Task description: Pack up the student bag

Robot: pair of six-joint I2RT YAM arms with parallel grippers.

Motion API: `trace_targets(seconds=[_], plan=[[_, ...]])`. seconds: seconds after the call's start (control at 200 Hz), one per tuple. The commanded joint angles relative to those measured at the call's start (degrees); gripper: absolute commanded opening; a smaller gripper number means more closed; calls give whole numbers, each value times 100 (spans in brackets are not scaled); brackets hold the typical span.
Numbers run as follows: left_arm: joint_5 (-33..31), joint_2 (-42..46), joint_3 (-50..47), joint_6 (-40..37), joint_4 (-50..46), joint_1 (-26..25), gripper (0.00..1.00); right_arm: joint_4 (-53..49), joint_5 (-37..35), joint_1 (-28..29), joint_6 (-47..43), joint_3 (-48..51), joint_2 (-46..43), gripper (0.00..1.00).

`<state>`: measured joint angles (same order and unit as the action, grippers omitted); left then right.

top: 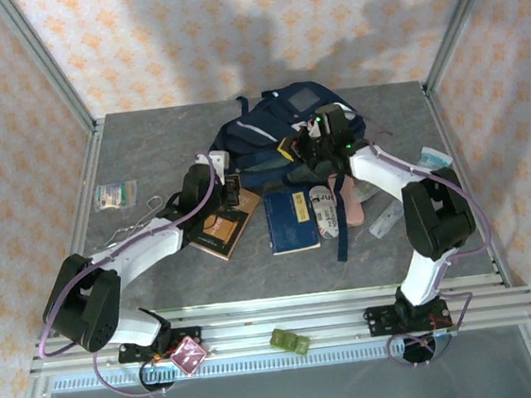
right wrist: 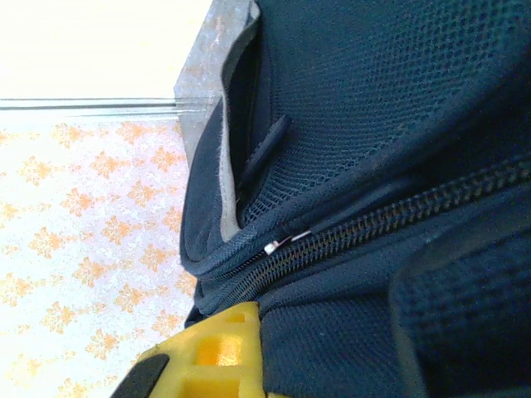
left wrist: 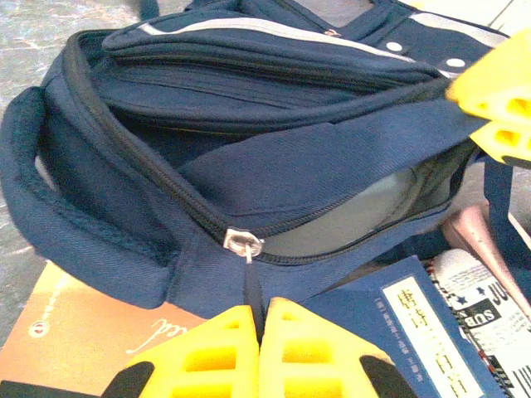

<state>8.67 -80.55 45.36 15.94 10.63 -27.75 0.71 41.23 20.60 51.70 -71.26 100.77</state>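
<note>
The student bag (top: 273,132), navy with a white stripe, lies at the back middle of the table. My left gripper (left wrist: 259,319) is shut on the dark zipper pull (left wrist: 251,282) hanging from the metal slider (left wrist: 242,243). The zip stands partly open and grey lining (left wrist: 353,217) shows inside. From above, the left gripper (top: 231,185) sits at the bag's near left edge. My right gripper (top: 312,146) grips the bag's near right rim. Its yellow finger (right wrist: 217,358) presses into navy fabric (right wrist: 373,332), the other finger hidden; a second zipper (right wrist: 348,240) runs just above.
An orange-brown book (top: 225,224), a flat navy book with a yellow label (top: 291,220), a printed pencil case (top: 321,204) and a pink item (top: 352,204) lie in front of the bag. A small packet (top: 115,194) lies far left; pale items (top: 432,156) lie far right.
</note>
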Motion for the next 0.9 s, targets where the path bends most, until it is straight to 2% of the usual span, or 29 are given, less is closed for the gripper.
trace_targets(seconds=[0.0,0.135,0.36,0.491,0.521,0.591,0.656,0.806,0.896], plan=[[301,120,169,-65,-310,-222,0,202,-141,-238,-381,-171,60,0],[615,82,60,82,46,-223,0,133,-8,-409,-540,-28,-133,0],[1049,-419,220,93,161,-353,0,-624,212,-569,-1336,71,-183,0],[1158,-696,171,119,403,-407,0,-363,78,-579,-1250,672,-396,0],[1182,-756,165,140,473,-409,0,-224,94,-585,-1122,805,-436,5],[1216,-906,205,178,564,-416,0,179,207,-560,-742,1101,-498,26],[1276,-1001,254,205,644,-423,0,415,150,-466,-445,1310,-578,37],[1329,-1136,346,173,669,-468,0,1188,-5,-106,492,1944,-690,48],[1332,-1213,369,114,624,-494,0,1807,-42,124,1082,2262,-633,49]])
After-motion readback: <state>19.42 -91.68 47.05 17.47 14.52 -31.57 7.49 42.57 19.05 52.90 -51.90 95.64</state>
